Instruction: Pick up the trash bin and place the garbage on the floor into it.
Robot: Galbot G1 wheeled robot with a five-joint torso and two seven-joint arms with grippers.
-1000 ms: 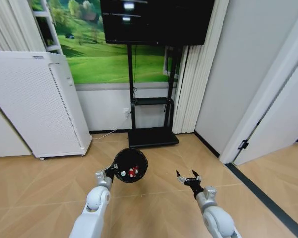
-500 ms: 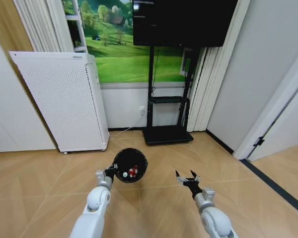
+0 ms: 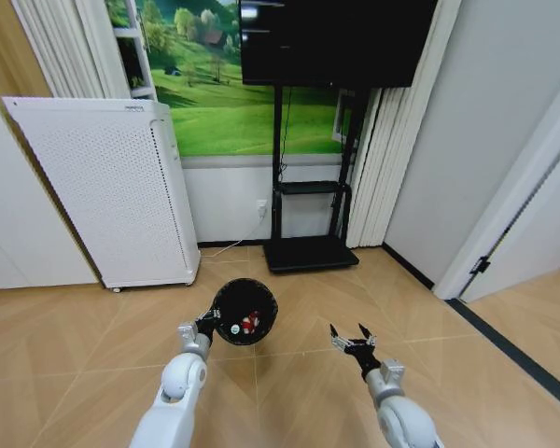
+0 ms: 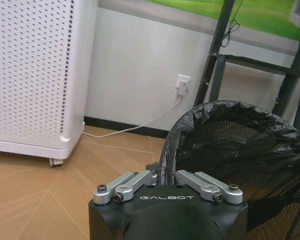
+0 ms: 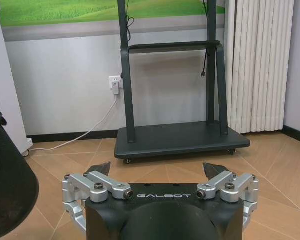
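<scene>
Left claw [image 3: 208, 326] clamped on the rim of the trash bin [image 3: 245, 312], fingers together on the black liner edge, as seen in the left wrist view [image 4: 166, 176]. Trash bin [image 4: 230, 150] held off the floor in front of the left arm, tilted so that the open mouth faces up toward the head camera; long axis running away from the camera and downward. Inside the bin, garbage [image 3: 249, 324]: red and white small pieces lying at the bottom, kind not clear. Black bag folded over the mesh wall.

Right claw [image 3: 354, 337] held out low over the floor, well apart from the bin, fingers spread wide with nothing between them [image 5: 158, 172].

Floor [image 3: 93, 345] of light brown wood in a diagonal pattern. Behind, a white perforated appliance [image 3: 107, 191] standing by the wall on the left, a black TV stand [image 3: 310, 224] with a dark screen above, a green landscape picture [image 3: 215, 103] on the wall, white pleated curtain [image 3: 378, 168] beside the stand, and a wall socket [image 3: 261, 207] with a white cable.
</scene>
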